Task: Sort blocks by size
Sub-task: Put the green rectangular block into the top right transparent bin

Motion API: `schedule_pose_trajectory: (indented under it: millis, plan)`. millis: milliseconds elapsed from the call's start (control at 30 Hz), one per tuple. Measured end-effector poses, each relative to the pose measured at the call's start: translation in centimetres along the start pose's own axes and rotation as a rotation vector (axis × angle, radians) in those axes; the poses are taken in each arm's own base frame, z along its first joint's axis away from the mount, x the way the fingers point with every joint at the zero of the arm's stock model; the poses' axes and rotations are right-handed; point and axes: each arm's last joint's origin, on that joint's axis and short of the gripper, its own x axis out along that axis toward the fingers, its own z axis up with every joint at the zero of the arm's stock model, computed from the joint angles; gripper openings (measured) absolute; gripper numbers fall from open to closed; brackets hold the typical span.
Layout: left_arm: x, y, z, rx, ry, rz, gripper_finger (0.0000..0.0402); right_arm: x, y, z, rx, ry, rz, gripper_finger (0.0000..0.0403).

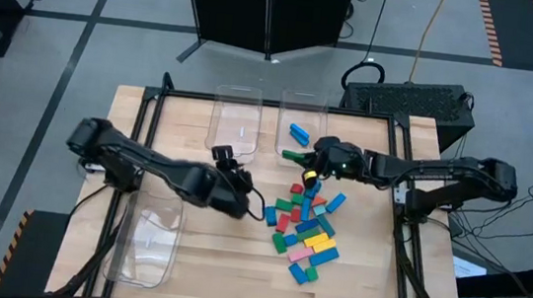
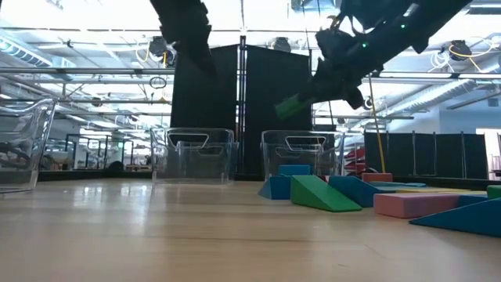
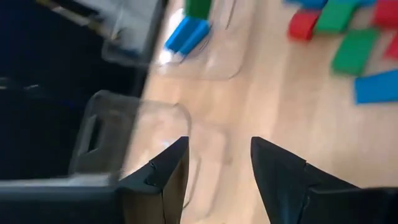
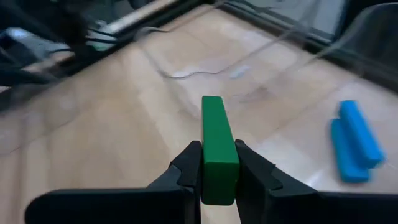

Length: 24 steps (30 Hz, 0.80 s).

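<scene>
1. Long green block [image 4: 219,149], nearest the right wrist camera, clamped across its narrow sides by right gripper [image 4: 219,168], long axis pointing straight out ahead of the jaws.
2. Right gripper [image 1: 317,159] holds it lifted at the near edge of the far right clear bin [image 1: 303,103], which holds blue blocks [image 1: 299,132].
3. Block pile [image 1: 305,227] lies on the table [image 1: 182,289], nearer than that gripper.
4. Left gripper [image 1: 239,202] left of pile, jaws apart, empty.

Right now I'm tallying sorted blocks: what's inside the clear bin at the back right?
Two blue blocks lie side by side in the back right bin. The right gripper holds a green block at its near edge, hiding part of the floor there.
</scene>
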Motion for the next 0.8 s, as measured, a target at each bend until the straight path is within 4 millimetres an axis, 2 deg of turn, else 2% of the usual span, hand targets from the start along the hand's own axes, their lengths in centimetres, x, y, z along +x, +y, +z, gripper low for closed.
schedule_pose_trajectory:
  millis: [167,300,400,500,633,800]
  plan:
    - [0.6,1.5,-1.1,-0.061,-0.162,-0.178,0.0173,-0.1,-1.8,2.5,-0.010,0.012,-0.100,0.0050]
    - [1.7,2.2,-1.8,-0.066,-0.239,-0.236,0.0173,-0.3,-3.7,5.0,0.003,0.022,-0.196,0.0050]
    - [2.8,2.5,-1.8,-0.041,-0.293,-0.260,0.0173,0.2,-5.2,6.4,0.013,0.049,-0.264,0.0050]
    - [3.7,3.1,-1.6,-0.041,-0.384,-0.280,0.0173,1.8,-6.8,7.2,0.033,0.097,-0.306,0.0050]
    - [4.7,4.5,-1.2,-0.085,-0.473,-0.301,0.0173,4.8,-8.7,7.7,0.079,0.183,-0.271,0.0050]
    - [6.0,5.4,-1.9,-0.156,-0.466,-0.271,0.0173,7.5,-10.0,8.2,0.094,0.225,-0.283,0.0050]
